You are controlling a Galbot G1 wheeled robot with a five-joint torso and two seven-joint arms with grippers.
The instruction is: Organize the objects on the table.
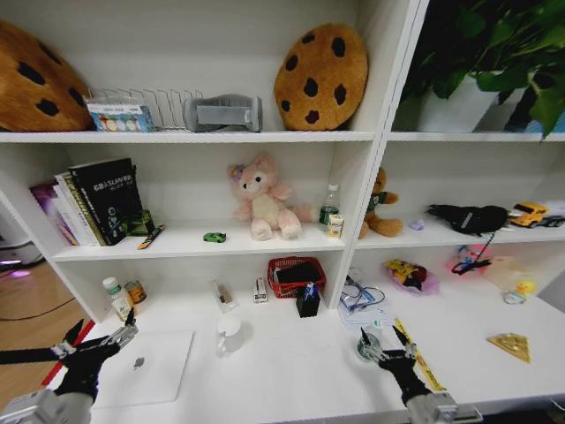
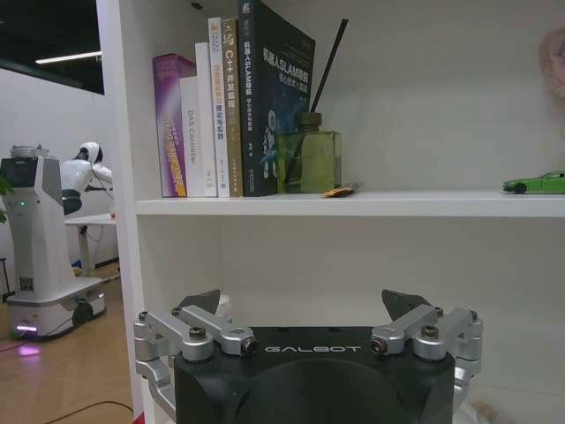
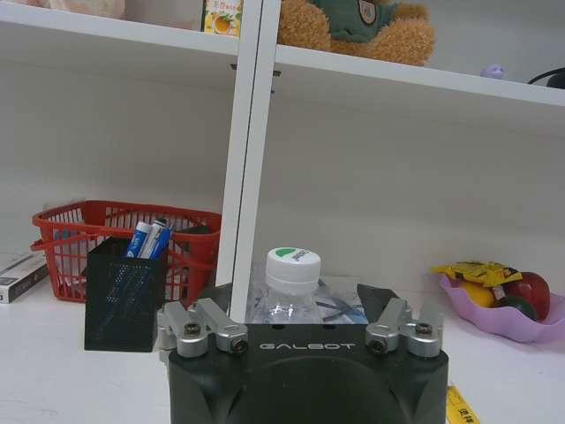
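The left gripper (image 1: 101,340) is held with fingers spread wide at the laptop's (image 1: 146,367) ten o'clock on the desk (image 1: 291,371), while the right gripper (image 1: 386,343), fingers wide, is held in front of a bottle (image 3: 291,287)

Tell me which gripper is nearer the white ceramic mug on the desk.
Left, narrowly. The left gripper hangs open over the silver laptop, just to the robot's left of the white ceramic mug. The right gripper is open farther off on the mug's other side, around a clear water bottle.
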